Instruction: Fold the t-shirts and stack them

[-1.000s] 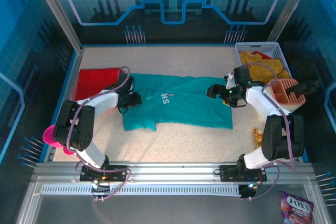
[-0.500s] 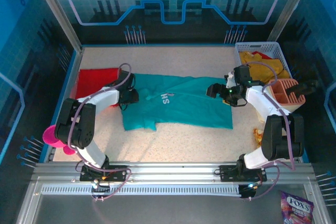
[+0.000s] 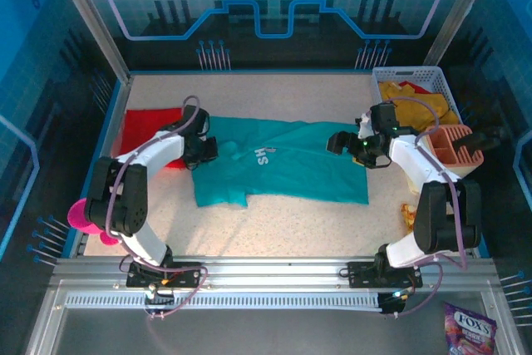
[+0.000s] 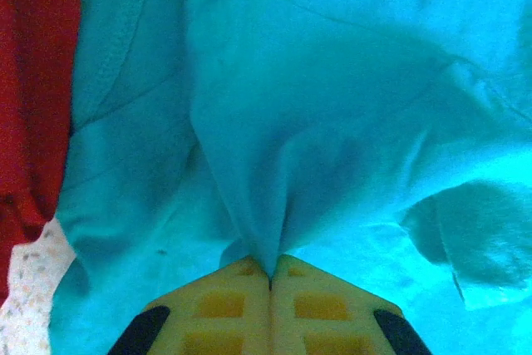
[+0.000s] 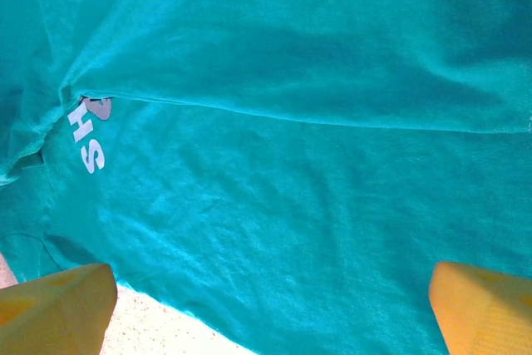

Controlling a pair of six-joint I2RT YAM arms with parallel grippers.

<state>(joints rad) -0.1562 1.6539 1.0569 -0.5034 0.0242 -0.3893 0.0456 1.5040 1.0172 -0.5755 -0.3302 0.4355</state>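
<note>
A teal t-shirt (image 3: 283, 168) with white lettering (image 3: 263, 155) lies spread across the middle of the table. My left gripper (image 3: 204, 148) is at the shirt's left end, next to the red t-shirt (image 3: 150, 129). In the left wrist view this gripper (image 4: 270, 270) is shut on a pinched ridge of teal cloth (image 4: 332, 81), with the red shirt (image 4: 33, 81) at the left. My right gripper (image 3: 341, 143) hovers over the shirt's right end. Its yellow fingers (image 5: 50, 309) stand wide apart, open, over flat teal cloth (image 5: 291, 122). Mustard-yellow shirts (image 3: 416, 101) lie in a basket.
The white basket (image 3: 391, 76) stands at the back right, with an orange divided holder (image 3: 455, 147) in front of it. A small yellow item (image 3: 409, 215) lies near the right arm's base. A pink object (image 3: 79, 215) sits at the left edge. A sweets bag (image 3: 470, 326) lies off the table.
My left gripper has closed on the teal shirt's left end and shifted slightly toward the back. The right arm has stayed put.
</note>
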